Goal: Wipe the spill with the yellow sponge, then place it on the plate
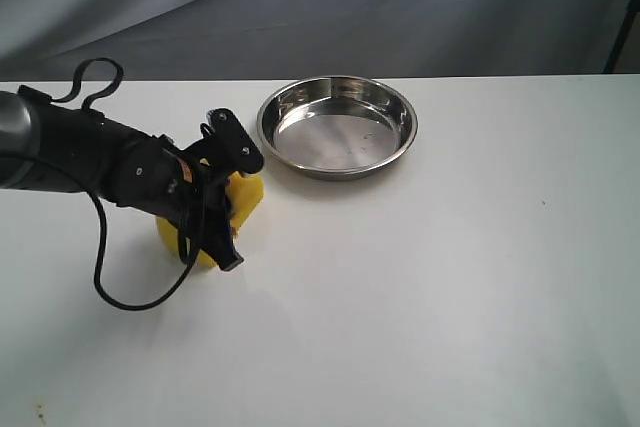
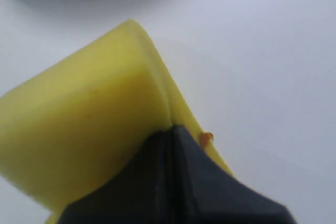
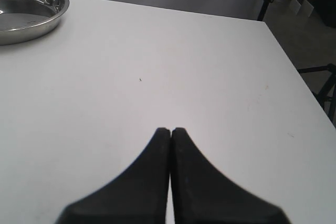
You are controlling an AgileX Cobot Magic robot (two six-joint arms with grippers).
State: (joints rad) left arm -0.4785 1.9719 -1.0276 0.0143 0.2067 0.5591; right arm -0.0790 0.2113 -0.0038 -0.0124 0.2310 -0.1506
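Wiping looks to us like the step in hand. In the exterior view, the left claw [image 1: 231, 203] clamps the yellow sponge [image 1: 248, 194] down on the worktop [image 1: 450, 297], with the plate [image 1: 340, 170] at its two o'clock. In the left wrist view, an orange speck of the spill [image 2: 206, 137] sits just beside the sponge's edge. In the right wrist view, the right claw [image 3: 171, 130] is clenched on nothing. Next we'd sweep over that speck, then lift toward the plate.

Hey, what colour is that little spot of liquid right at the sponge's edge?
Orange-brown. The spill shows best in the left wrist view, right beside the yellow sponge.
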